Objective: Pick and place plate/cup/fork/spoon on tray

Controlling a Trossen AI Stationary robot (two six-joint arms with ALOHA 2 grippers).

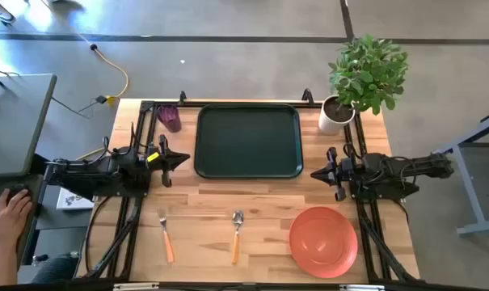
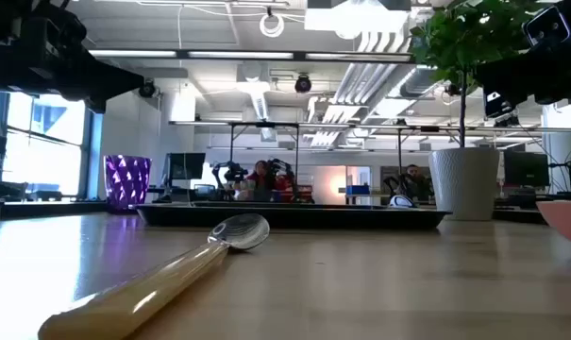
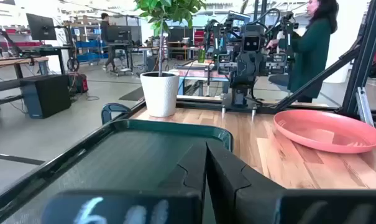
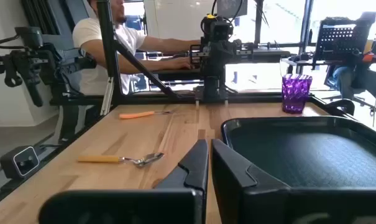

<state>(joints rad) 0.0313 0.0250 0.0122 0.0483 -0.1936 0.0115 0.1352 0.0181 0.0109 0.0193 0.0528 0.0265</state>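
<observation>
The dark green tray [image 1: 248, 139] lies empty at the table's far middle. The purple cup [image 1: 170, 117] stands left of it. The fork [image 1: 165, 236] and the spoon [image 1: 237, 234] lie near the front edge, handles toward the near edge. The coral plate [image 1: 323, 240] rests at the front right. My left gripper [image 1: 185, 159] is shut and empty beside the tray's left rim. My right gripper [image 1: 314, 173] is shut and empty right of the tray's near right corner. The two grippers point at each other.
A white pot [image 1: 336, 115] with a green plant stands at the far right corner, beside the tray. A person's hand [image 1: 10, 214] shows off the table at the left. People show in the room behind the table.
</observation>
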